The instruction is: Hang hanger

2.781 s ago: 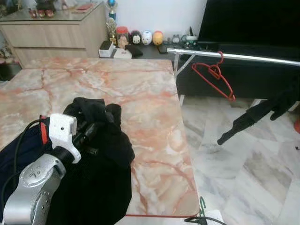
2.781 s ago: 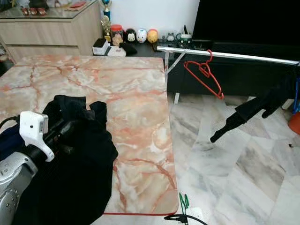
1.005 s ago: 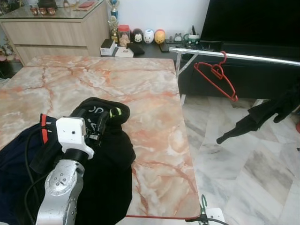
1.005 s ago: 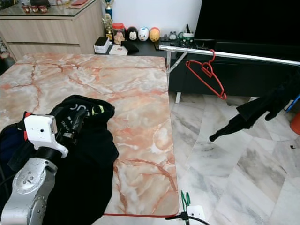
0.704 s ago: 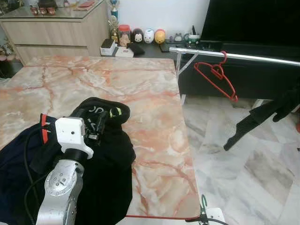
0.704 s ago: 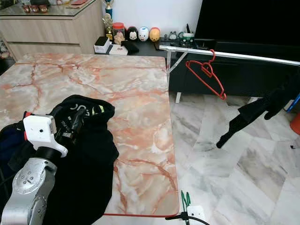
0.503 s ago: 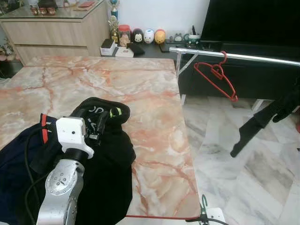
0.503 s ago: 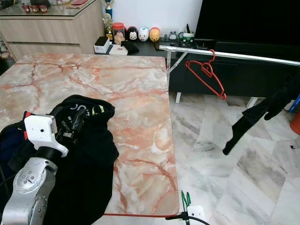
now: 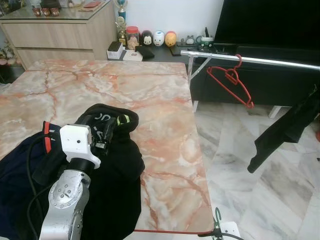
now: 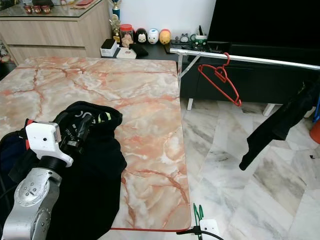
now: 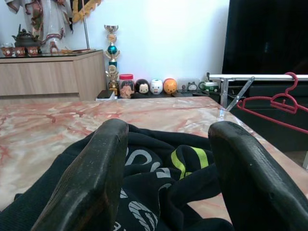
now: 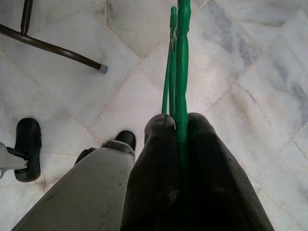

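A red hanger [image 9: 230, 80] hangs from the silver rail [image 9: 260, 60] to the right of the marble table [image 9: 160, 105]. Further right on the rail droops a black garment [image 9: 282, 130]. My right gripper [image 12: 178, 127] is shut on a green hanger [image 12: 179, 62] and points down at the floor; the hanger's tip [image 9: 216, 218] shows at the table's near corner. My left gripper [image 9: 102, 132] is open over a pile of black clothes [image 9: 112, 165] on the table, its fingers [image 11: 103, 163] either side of a black top with white lettering [image 11: 163, 166].
A wooden cabinet [image 9: 60, 35] and a low shelf of small figurines [image 9: 150, 40] stand beyond the table. A dark TV unit [image 9: 270, 30] sits behind the rail. Marble floor [image 9: 260, 190] lies to the right. A rack leg [image 12: 53, 48] and my own foot [image 12: 28, 144] show below.
The black garment on the rail has swung from sticking out sideways to hanging down. My left arm has shifted a little over the clothes.
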Motion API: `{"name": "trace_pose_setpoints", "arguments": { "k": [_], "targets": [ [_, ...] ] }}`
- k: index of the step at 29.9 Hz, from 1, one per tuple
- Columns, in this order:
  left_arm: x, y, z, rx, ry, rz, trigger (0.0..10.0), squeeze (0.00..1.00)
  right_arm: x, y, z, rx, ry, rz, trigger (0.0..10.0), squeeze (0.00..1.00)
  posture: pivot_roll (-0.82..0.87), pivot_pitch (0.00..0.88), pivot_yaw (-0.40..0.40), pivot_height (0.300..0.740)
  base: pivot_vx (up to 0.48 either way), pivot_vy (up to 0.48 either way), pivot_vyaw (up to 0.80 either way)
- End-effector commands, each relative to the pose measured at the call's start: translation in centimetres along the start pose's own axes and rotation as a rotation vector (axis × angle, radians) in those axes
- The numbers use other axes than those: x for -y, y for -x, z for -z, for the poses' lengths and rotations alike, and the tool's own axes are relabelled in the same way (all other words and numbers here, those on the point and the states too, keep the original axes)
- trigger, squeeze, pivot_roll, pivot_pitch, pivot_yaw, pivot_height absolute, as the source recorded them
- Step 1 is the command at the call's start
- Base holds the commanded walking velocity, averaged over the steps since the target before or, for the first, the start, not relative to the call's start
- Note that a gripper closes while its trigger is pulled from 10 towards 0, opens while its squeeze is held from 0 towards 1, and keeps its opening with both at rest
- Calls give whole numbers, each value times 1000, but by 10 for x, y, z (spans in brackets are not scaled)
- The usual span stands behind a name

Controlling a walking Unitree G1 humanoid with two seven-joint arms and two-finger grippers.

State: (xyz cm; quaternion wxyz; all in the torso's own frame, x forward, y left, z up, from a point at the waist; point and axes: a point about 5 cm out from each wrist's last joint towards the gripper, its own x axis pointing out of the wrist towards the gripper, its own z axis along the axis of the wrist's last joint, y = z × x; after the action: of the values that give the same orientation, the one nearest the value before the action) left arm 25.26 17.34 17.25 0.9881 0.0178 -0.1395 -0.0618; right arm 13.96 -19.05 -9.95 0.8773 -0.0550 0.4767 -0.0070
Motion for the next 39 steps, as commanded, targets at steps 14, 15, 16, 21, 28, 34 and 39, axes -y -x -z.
{"name": "trace_pose_setpoints", "arguments": {
  "k": [14, 15, 16, 21, 28, 34, 39],
  "targets": [
    [3, -2, -2, 13, 3, 6, 10000, 0, 3, -1, -5, 23, -14, 13, 10000, 0, 121, 0, -32, 740, 0, 0, 0],
    [4, -2, -2, 11, 5, 11, 10000, 0, 3, -1, -6, 24, -15, 14, 10000, 0, 113, 0, -29, 740, 0, 0, 0],
    [5, -2, -1, 10, 6, 15, 10000, 0, 3, -1, -6, 25, -15, 15, 10000, 0, 111, 0, -29, 740, 0, 0, 0],
    [5, -3, -1, 13, 11, 13, 10000, 0, 3, -1, -7, 29, -13, 15, 10000, 0, 108, 0, -33, 740, 0, 0, 0],
    [7, -4, -1, 16, 15, 14, 10000, 0, 4, -2, -12, 45, -11, 17, 10000, 0, 102, 0, -35, 740, -105, 0, 0],
    [7, -5, -2, 19, 19, 15, 10000, 0, 3, -2, -14, 52, -10, 16, 10000, 0, 97, 0, -35, 740, -248, 0, 0],
    [8, -4, -1, 16, 23, 14, 10000, 0, 4, -3, -14, 56, -11, 18, 10000, 0, 92, 0, -35, 740, -249, 0, 0]
  ]
}}
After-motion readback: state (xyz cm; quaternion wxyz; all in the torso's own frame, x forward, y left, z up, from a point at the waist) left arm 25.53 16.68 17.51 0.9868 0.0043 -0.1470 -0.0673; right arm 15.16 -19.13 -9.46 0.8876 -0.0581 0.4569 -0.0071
